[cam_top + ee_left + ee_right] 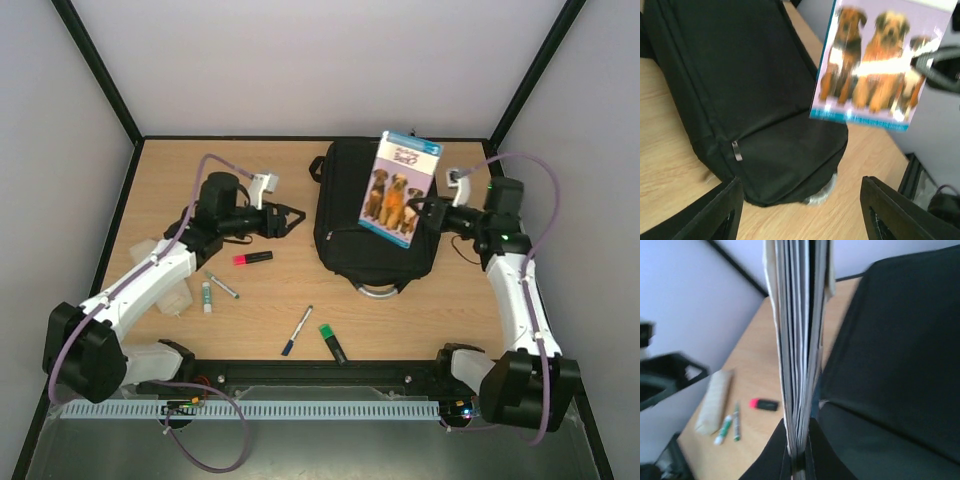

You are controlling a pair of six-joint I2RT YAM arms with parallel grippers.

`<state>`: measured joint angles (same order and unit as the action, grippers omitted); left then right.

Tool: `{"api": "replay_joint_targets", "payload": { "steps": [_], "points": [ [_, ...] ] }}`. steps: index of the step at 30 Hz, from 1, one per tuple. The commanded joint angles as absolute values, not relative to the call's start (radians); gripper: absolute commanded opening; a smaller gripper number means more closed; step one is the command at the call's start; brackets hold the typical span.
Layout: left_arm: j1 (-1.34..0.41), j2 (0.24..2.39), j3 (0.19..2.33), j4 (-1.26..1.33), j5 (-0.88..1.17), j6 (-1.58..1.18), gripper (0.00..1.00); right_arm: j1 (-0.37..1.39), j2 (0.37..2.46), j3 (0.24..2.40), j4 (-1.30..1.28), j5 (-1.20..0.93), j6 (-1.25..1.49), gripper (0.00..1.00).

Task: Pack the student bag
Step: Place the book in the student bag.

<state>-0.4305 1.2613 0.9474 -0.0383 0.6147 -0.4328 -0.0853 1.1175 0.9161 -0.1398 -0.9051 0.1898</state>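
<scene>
The student bag (pixel 345 225), a large black backpack, lies flat on the table at centre right, its silvery-grey handle (pixel 378 291) towards me. My right gripper (pixel 425 212) is shut on a dog-cover book (pixel 400 190) and holds it upright above the bag's right side. In the right wrist view the book (pixel 797 340) is edge-on between my fingers (pixel 775 450), with the bag (pixel 890 365) to the right. My left gripper (pixel 290 220) is open and empty, just left of the bag. Its wrist view shows the bag (pixel 740 100) and the book (pixel 875 65).
Left of the bag lie a pink-and-black highlighter (pixel 253 258), a green pen (pixel 222 285) and a white-green marker (pixel 207 295). A blue pen (pixel 297 330) and a green marker (pixel 332 342) lie near the front. A translucent case (pixel 150 250) sits under my left arm.
</scene>
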Motion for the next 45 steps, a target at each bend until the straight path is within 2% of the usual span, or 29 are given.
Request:
{"api": "replay_joint_targets", "payload": {
  "steps": [1,5,10,15,22,29,39,42,45],
  "points": [
    [-0.559,1.275,0.982,-0.159,0.386,-0.245,0.65,-0.239,1.032,0.880,-0.208,-0.796,0.133,0.01],
    [-0.772,1.292,1.009,-0.178,0.138,-0.067,0.66,-0.328,0.972,0.836,-0.193,-0.705,0.106,0.01],
    [-0.915,1.411,1.156,-0.271,0.060,0.071,0.73,-0.355,0.942,0.796,-0.160,-0.662,0.118,0.01],
    [-0.924,1.542,1.250,-0.316,0.172,0.122,0.76,-0.356,0.906,0.761,-0.130,-0.609,0.081,0.01],
    [-0.932,1.767,1.417,-0.428,0.201,0.225,0.66,-0.356,0.887,0.733,-0.092,-0.597,0.070,0.01],
    [-0.979,1.948,1.533,-0.485,0.143,0.280,0.66,-0.356,0.854,0.717,-0.072,-0.570,0.058,0.01],
    [-0.992,2.065,1.575,-0.473,0.035,0.272,0.65,-0.356,0.847,0.704,-0.055,-0.553,0.050,0.01],
    [-1.000,2.091,1.585,-0.456,-0.026,0.270,0.63,-0.356,0.845,0.703,-0.055,-0.551,0.049,0.01],
    [-1.002,2.120,1.604,-0.439,-0.064,0.259,0.56,-0.356,0.844,0.701,-0.053,-0.556,0.050,0.01]
  ]
}}
